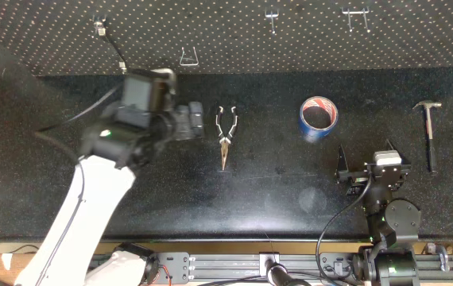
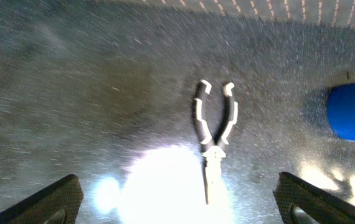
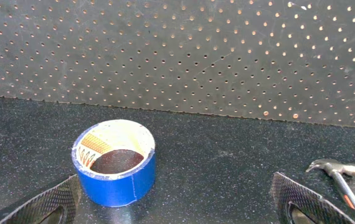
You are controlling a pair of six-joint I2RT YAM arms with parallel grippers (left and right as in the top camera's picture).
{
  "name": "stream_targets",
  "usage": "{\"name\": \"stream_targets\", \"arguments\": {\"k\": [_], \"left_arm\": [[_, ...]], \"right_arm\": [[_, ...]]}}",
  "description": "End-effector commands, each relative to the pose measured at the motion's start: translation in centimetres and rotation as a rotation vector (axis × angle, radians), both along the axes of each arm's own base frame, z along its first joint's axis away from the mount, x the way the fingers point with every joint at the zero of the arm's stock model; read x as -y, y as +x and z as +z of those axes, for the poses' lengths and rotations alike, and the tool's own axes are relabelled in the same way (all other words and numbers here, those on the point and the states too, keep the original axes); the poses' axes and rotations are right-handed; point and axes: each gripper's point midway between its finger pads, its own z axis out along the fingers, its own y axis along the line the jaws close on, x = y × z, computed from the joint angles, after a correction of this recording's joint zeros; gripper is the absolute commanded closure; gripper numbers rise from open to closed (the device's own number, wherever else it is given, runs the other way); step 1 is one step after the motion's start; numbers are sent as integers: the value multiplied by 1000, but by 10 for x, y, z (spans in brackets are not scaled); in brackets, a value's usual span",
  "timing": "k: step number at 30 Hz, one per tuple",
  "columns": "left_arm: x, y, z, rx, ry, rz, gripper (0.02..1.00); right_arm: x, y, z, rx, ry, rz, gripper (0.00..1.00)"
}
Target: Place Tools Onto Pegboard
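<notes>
Pliers (image 1: 225,135) lie flat on the table just ahead of the left gripper (image 2: 177,193), whose jaws are spread wide and hold nothing. The tape roll (image 3: 114,163) and hammer (image 1: 429,133) lie in front of the right gripper (image 3: 177,199), which is equally wide and empty. One tool hangs on the pegboard (image 1: 290,40) already, so I'd say these three are left.

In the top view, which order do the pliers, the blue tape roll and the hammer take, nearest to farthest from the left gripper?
1. Pliers, just beside the left gripper.
2. Blue tape roll, mid-right.
3. Hammer, far right.
</notes>
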Motion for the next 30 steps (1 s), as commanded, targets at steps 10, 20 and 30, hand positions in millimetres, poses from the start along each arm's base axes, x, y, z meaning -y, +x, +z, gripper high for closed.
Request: {"name": "stream_targets", "arguments": {"k": [10,20,30], "left_arm": [[85,18,-135,-350,76,-132,20],[68,53,-135,-299,166,-124,20],[72,58,-155,-314,163,-126,20]], "right_arm": [[0,0,-2,-4,-11,1,5],[0,0,-2,-4,-11,1,5],[0,0,-2,-4,-11,1,5]]}}
